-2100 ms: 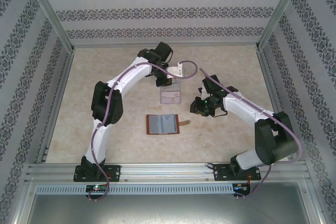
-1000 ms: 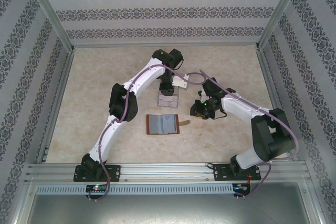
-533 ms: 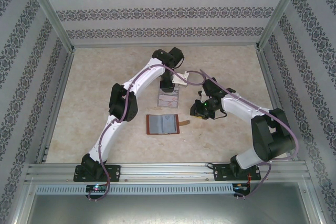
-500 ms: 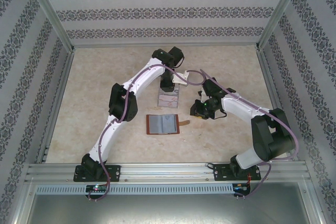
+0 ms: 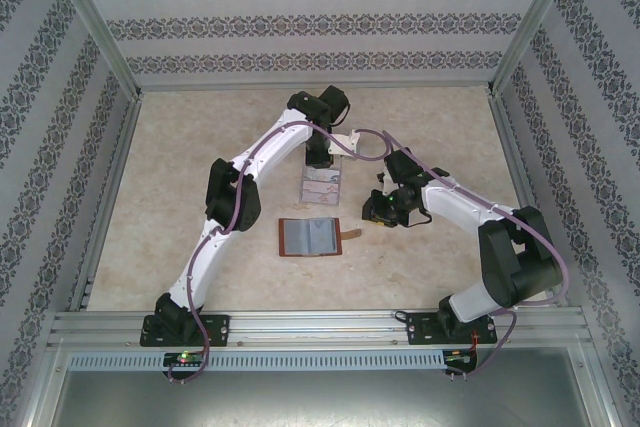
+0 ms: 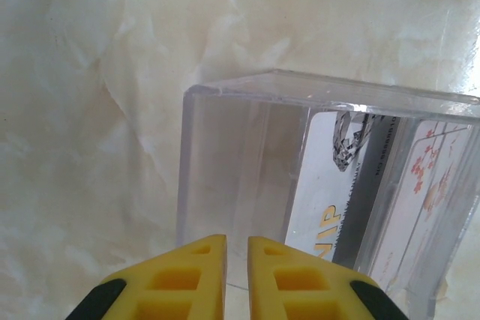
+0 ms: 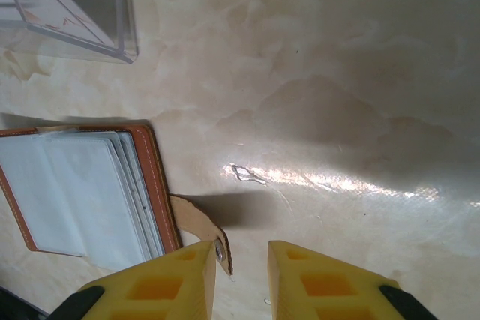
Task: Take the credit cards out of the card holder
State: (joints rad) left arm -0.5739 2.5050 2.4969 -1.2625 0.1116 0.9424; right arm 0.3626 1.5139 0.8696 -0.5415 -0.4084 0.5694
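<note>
The card holder [image 5: 308, 237] lies open on the table, brown leather with grey-blue pockets [image 7: 82, 192], its strap tab [image 7: 196, 222] pointing right. Two credit cards lie in a clear plastic box [image 5: 322, 185]: a white one with a dark stripe [image 6: 322, 185] and a whitish-pink one [image 6: 427, 192]. My left gripper [image 6: 236, 239] hovers over the box's vacant left part, its fingers almost together with nothing between them. My right gripper [image 7: 241, 245] stands open just right of the card holder. The strap's snap end sits by the inner edge of its left finger, not pinched.
The clear box's rim [image 6: 330, 95] stands directly under my left fingers. Both arms meet near the table's middle [image 5: 383, 209]. Metal frame posts and patterned walls bound the pale marbled tabletop [image 5: 180, 167], which is bare to the left and right.
My left gripper's fingers have opened slightly and its wrist has shifted slightly toward the back over the box. The right arm and the card holder have not moved.
</note>
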